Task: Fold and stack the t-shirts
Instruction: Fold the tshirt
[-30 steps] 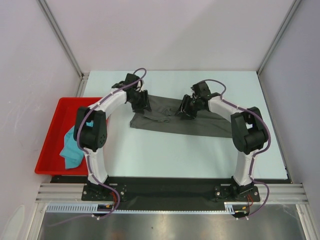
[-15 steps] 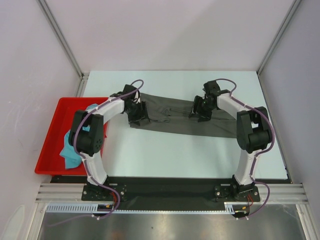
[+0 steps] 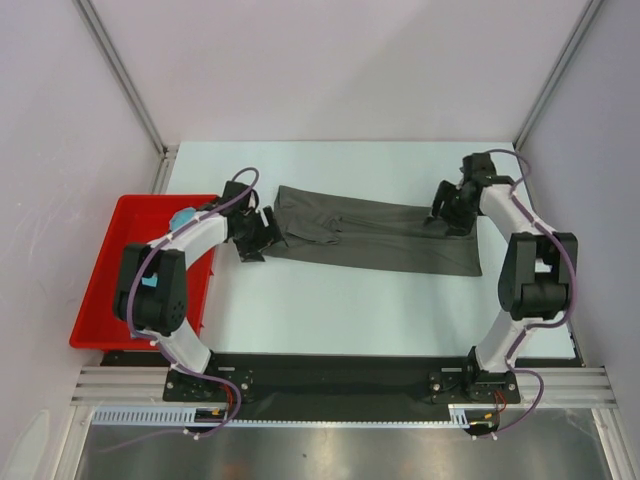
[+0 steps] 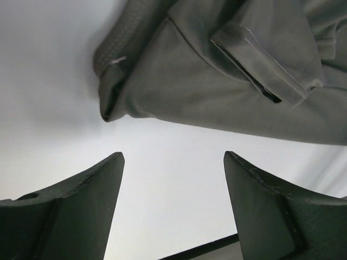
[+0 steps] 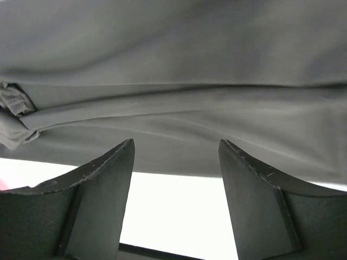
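The dark grey t-shirt lies folded into a long band across the middle of the table. My left gripper is open and empty just off its left end; the left wrist view shows that end and a sleeve above my fingers. My right gripper is open and empty at the shirt's far right edge; the right wrist view shows the cloth beyond my fingers. The teal t-shirt is mostly hidden behind the left arm in the red tray.
The red plastic tray stands off the table's left edge. Grey walls and metal frame posts close in the table's back and sides. The arm bases sit on a black rail along the near edge.
Both grippers opened wider over the grey shirt and moved outward, the left one to the left, the right one to the right. The shirt lies about as long as before.
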Action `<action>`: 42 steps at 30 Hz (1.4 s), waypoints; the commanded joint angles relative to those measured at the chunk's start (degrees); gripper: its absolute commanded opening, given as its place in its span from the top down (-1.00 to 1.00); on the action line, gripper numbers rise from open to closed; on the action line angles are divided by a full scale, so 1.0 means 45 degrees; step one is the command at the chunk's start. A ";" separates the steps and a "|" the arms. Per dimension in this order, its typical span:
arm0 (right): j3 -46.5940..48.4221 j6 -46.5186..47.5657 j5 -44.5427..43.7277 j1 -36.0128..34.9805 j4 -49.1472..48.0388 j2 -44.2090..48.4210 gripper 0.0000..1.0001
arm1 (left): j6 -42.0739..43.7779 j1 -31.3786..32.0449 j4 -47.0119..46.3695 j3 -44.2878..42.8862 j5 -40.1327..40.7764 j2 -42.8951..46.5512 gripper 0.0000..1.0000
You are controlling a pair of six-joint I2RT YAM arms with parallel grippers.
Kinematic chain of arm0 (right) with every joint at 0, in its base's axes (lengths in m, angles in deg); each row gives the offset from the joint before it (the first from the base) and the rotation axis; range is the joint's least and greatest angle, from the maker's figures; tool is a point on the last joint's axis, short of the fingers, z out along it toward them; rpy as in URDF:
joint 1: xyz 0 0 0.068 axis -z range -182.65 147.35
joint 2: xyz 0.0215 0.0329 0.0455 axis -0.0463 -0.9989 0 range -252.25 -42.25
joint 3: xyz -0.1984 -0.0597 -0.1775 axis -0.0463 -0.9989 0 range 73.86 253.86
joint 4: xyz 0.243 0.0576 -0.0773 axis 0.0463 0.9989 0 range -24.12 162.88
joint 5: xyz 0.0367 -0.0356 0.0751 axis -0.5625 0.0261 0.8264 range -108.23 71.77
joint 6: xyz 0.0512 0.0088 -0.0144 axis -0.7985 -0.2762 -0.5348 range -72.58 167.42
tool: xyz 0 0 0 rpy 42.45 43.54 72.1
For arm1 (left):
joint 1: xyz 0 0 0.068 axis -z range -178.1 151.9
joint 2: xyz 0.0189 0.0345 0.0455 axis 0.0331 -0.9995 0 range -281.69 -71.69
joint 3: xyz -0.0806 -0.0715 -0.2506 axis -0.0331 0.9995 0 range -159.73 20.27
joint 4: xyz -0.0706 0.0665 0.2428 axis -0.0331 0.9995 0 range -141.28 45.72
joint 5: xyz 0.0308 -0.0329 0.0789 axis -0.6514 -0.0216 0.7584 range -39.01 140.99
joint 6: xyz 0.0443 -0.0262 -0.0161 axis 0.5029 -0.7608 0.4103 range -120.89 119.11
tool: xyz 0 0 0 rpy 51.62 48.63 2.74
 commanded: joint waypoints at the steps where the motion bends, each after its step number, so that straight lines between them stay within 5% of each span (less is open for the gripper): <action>1: -0.0969 0.0086 -0.0031 0.1133 0.0543 0.1222 -0.37 | -0.0390 -0.0222 -0.0630 0.0163 0.0029 0.0017 -0.60; 6: -0.2632 -0.0130 0.1372 0.2211 0.0249 0.2337 -0.34 | -0.0332 -0.0280 -0.0767 0.0145 0.0264 -0.0158 -0.51; 9: -0.3005 -0.0245 0.2893 0.2018 -0.0023 0.2435 -0.31 | -0.0137 -0.0280 -0.0924 -0.0166 -0.0085 -0.0198 -0.25; 13: -0.3104 -0.1530 0.3936 0.0185 -0.1564 0.2241 -0.34 | 0.0116 -0.0280 -0.1353 -0.0655 -0.0809 -0.0353 -0.19; 17: -0.3044 -0.4025 0.4598 -0.1632 -0.4913 0.1422 -0.37 | 0.0877 -0.0261 -0.1880 -0.1572 -0.1552 -0.1152 -0.39; 21: -0.2172 -0.6081 0.5030 -0.3095 -0.7151 0.0075 -0.35 | 0.1912 -0.0241 -0.0732 -0.3561 -0.1338 -0.2560 -0.34; 26: 0.0195 -0.6574 0.5068 -0.3939 -0.6471 -0.2267 -0.18 | 0.3105 -0.0202 0.0344 -0.4718 0.0008 -0.3459 -0.04; 37: 0.0589 -0.6088 0.5108 -0.4214 -0.5962 -0.2429 -0.10 | 0.2754 -0.0007 -0.0006 -0.5421 -0.1650 -0.4300 -0.16; 42: 0.0042 -0.5892 0.5069 -0.3902 -0.5903 -0.2019 -0.09 | 0.2560 0.0091 -0.0104 -0.5617 -0.1963 -0.4827 -0.06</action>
